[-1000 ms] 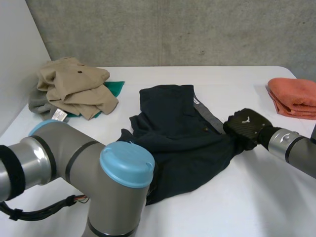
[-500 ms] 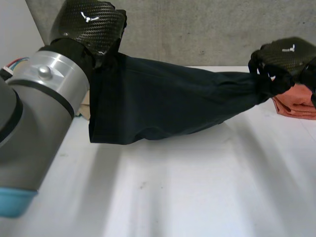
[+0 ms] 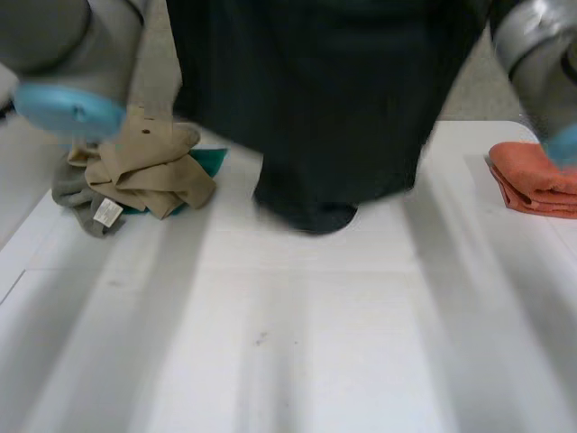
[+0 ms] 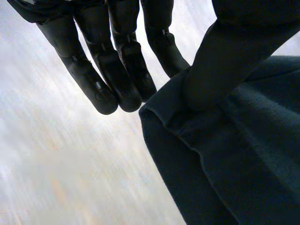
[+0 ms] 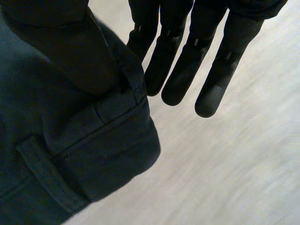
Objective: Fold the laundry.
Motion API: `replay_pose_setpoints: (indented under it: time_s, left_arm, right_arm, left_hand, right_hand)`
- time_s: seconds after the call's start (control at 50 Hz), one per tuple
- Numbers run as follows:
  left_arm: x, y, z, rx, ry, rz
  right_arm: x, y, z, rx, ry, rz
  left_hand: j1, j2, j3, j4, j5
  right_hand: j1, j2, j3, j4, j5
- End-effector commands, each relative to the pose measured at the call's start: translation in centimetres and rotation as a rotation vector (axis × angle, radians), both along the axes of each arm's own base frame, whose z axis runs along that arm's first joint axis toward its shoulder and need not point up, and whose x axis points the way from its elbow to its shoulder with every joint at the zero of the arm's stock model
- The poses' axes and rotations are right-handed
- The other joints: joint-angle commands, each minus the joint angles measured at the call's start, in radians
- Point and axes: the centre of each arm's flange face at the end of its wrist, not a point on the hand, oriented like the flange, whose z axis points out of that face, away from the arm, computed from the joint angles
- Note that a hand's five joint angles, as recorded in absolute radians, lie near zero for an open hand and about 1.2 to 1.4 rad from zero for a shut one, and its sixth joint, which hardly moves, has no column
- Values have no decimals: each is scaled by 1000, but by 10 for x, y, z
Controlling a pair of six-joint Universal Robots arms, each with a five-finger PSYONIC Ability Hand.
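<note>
The dark garment (image 3: 315, 108) is cut off above.

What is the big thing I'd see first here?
A big dark garment hangs in the middle, its lower end near the white table. The left hand and right hand each pinch its edge. Beige clothes lie at the left, a folded orange cloth at the right.

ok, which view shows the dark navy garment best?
Head view: the dark navy cloth garment hangs spread wide over the white table. Left wrist view shows one hemmed corner pinched by the left robot hand; right wrist view, a seamed corner pinched by the right robot hand.
</note>
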Motion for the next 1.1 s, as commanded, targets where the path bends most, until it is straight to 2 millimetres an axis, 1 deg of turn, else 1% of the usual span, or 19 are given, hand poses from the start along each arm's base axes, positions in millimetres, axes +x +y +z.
replay_pose_setpoints:
  time_s: [0.02, 0.14, 0.26, 0.28, 0.3, 0.36, 0.38, 0.44, 0.5, 0.54, 0.6, 0.68, 0.8, 0.82, 0.84, 0.9, 0.98, 1.06, 1.1]
  left_arm:
    - [7, 13, 32, -103, 70, -28]
    - [15, -3, -21, 85, -5, 7]
    - [12, -5, -101, 276, -111, -7]
    - [10, -3, -113, 303, -129, -15]
    - [7, 1, -138, 363, -165, -31]
    - [2, 11, -180, 466, -227, -58]
    - [1, 18, -206, 534, -265, -68]
    - [1, 33, -247, 647, -331, -82]
    - [3, 49, -264, 712, -376, -90]
    - [5, 56, -267, 736, -396, -91]
    - [10, 70, -256, 760, -416, -81]
    - [21, 87, -221, 758, -423, -44]
    - [45, 134, -109, 574, -312, -26]
    - [51, 148, -78, 502, -260, -38]
    - [55, 155, -63, 460, -234, -43]
    - [62, 168, -27, 374, -170, -57]
    - [57, 162, -24, 394, -179, -56]
    - [39, 136, -51, 479, -229, -51]
    - [27, 115, -78, 541, -268, -40]
  right_arm:
    - [-1, 9, 49, -240, -159, 52]
    - [3, 15, 13, -52, -82, 75]
    - [-1, 22, -64, 257, 19, 72]
    - [-2, 24, -75, 298, 31, 71]
    - [-4, 28, -100, 381, 57, 68]
    - [-7, 36, -132, 478, 94, 63]
    - [-9, 40, -153, 536, 121, 59]
    - [-17, 47, -190, 626, 189, 41]
    - [-27, 52, -208, 666, 258, 18]
    - [-33, 53, -210, 669, 288, 5]
    - [-40, 56, -198, 639, 337, -18]
    - [-46, 69, -166, 604, 387, -31]
    - [-58, 94, -78, 478, 335, -63]
    - [-59, 96, -67, 461, 318, -67]
    - [-62, 101, -42, 413, 282, -75]
    - [-65, 107, -6, 351, 227, -73]
    - [-61, 95, 3, 362, 201, -59]
    - [-52, 77, -16, 432, 221, -45]
    - [-45, 69, -36, 489, 243, -32]
  left_hand:
    - [227, 200, 207, 201, 242]
    - [227, 200, 207, 201, 242]
    - [227, 200, 207, 201, 242]
    - [227, 200, 207, 201, 242]
    - [227, 200, 207, 201, 242]
    - [227, 200, 207, 201, 242]
    - [227, 200, 207, 201, 242]
    - [227, 200, 207, 201, 242]
    - [227, 200, 207, 201, 242]
    - [227, 200, 207, 201, 242]
    - [227, 200, 207, 201, 242]
    - [227, 200, 207, 201, 242]
    - [227, 200, 207, 201, 242]
    - [227, 200, 207, 201, 242]
    - [227, 200, 207, 201, 242]
    - [227, 200, 207, 201, 242]
    - [227, 200, 207, 201, 242]
    - [227, 200, 207, 201, 242]
    - [227, 200, 207, 201, 242]
  right_hand:
    - [313, 222, 206, 198, 212]
    - [313, 222, 206, 198, 212]
    - [313, 222, 206, 198, 212]
    - [313, 222, 206, 198, 212]
    - [313, 222, 206, 198, 212]
    - [313, 222, 206, 198, 212]
    - [313, 222, 206, 198, 212]
    - [313, 222, 206, 198, 212]
    - [313, 222, 206, 198, 212]
    - [313, 222, 206, 198, 212]
    - [313, 222, 206, 198, 212]
    - [313, 222, 206, 198, 212]
    - [313, 222, 206, 198, 212]
    - [313, 222, 206, 198, 212]
    - [313, 222, 206, 198, 212]
    - [313, 222, 206, 198, 212]
    - [313, 222, 206, 198, 212]
    - [313, 222, 206, 198, 212]
    - [313, 222, 206, 198, 212]
